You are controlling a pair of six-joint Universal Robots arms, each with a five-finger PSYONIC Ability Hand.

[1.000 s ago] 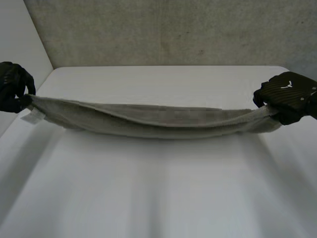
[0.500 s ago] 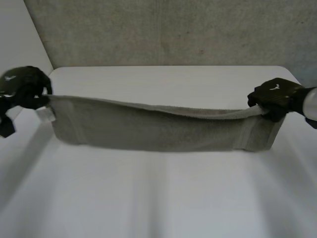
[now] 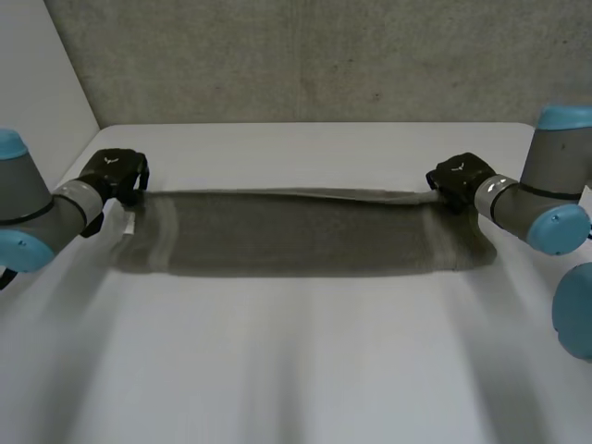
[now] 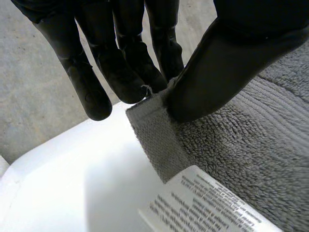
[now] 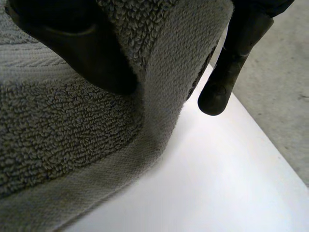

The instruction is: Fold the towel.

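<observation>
A grey towel [image 3: 296, 231] stretches across the white table [image 3: 305, 361] as a long band between my two hands. My left hand [image 3: 113, 174] pinches its far left corner; in the left wrist view the thumb [image 4: 227, 63] presses the towel's corner [image 4: 159, 130] against the fingers [image 4: 120, 67], with a white care label [image 4: 207, 203] just below. My right hand [image 3: 460, 178] grips the far right corner; in the right wrist view the towel's edge [image 5: 164, 72] runs between the thumb [image 5: 82, 43] and a finger [image 5: 231, 58].
A grey wall [image 3: 314, 55] stands behind the table's far edge. The table's left edge runs close beside my left arm [image 3: 28, 217]. My right arm [image 3: 541, 199] reaches in over the table's right side.
Both hands have moved away from me and down, carrying the towel's held edge toward the far side. The hanging towel has spread out onto the table.
</observation>
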